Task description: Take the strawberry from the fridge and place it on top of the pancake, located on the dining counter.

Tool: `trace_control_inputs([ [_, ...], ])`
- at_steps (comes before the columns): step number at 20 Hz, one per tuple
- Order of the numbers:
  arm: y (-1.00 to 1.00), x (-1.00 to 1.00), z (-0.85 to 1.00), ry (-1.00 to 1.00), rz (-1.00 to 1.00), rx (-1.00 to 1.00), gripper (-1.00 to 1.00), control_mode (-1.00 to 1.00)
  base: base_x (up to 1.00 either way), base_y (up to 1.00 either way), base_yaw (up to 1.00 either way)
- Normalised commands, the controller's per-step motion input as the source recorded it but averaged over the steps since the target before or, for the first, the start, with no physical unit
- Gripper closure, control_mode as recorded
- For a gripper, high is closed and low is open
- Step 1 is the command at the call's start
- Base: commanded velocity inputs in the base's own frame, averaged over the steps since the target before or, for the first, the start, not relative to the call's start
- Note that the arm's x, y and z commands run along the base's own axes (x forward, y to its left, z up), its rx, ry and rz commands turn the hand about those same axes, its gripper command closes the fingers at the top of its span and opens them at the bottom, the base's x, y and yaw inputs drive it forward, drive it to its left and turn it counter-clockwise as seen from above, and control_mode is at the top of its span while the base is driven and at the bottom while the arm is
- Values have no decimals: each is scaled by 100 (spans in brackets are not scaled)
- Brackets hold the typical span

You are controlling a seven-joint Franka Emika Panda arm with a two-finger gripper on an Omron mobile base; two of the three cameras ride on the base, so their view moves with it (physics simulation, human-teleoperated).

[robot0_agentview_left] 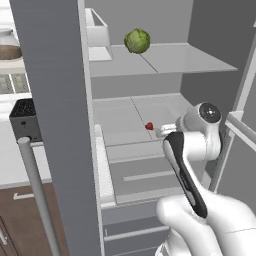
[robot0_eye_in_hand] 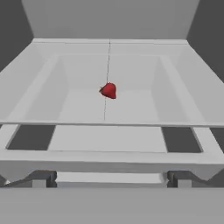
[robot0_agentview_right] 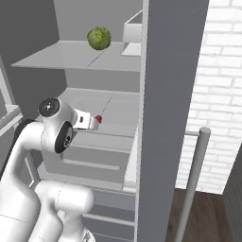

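Note:
The fridge (robot0_agentview_left: 55,100) stands open, with both doors swung out toward me. A tiny red strawberry (robot0_agentview_left: 149,126) lies on its middle pale grey shelf (robot0_agentview_left: 120,115), close to the front edge. My gripper (robot0_agentview_left: 164,131) reaches in just right of the fruit, a short gap away. From the right base view the strawberry (robot0_agentview_right: 98,118) sits right at the gripper's (robot0_agentview_right: 90,121) tip. In the hand view the strawberry (robot0_eye_in_hand: 108,90) lies straight ahead on the shelf. The gripper (robot0_eye_in_hand: 111,178) is open there, fingertips (robot0_eye_in_hand: 43,178) wide apart and nothing between them. The pancake and the dining counter are out of view.
A green cabbage (robot0_agentview_left: 137,41) rests on the upper shelf (robot0_agentview_left: 190,60), with a white bin (robot0_agentview_left: 97,35) to its left. The fridge doors' bar handles (robot0_agentview_left: 37,190) (robot0_agentview_right: 194,179) stand out to either side. A dark toaster (robot0_agentview_left: 25,117) sits on the left counter.

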Motion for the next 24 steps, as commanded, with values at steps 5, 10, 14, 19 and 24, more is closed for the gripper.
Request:
trace_control_inputs([
  [5,0,78,10,1,-1,0,-100,-100,0,0,0],
  [10,1,68,-26,-2,0,0,-100,-100,0,0,0],
  [14,16,61,-33,0,-3,-3,-100,-100,0,0,0],
  [19,8,53,-25,0,-2,0,-100,-100,0,0,0],
  [24,3,55,-20,0,0,0,-100,-100,0,0,0],
])
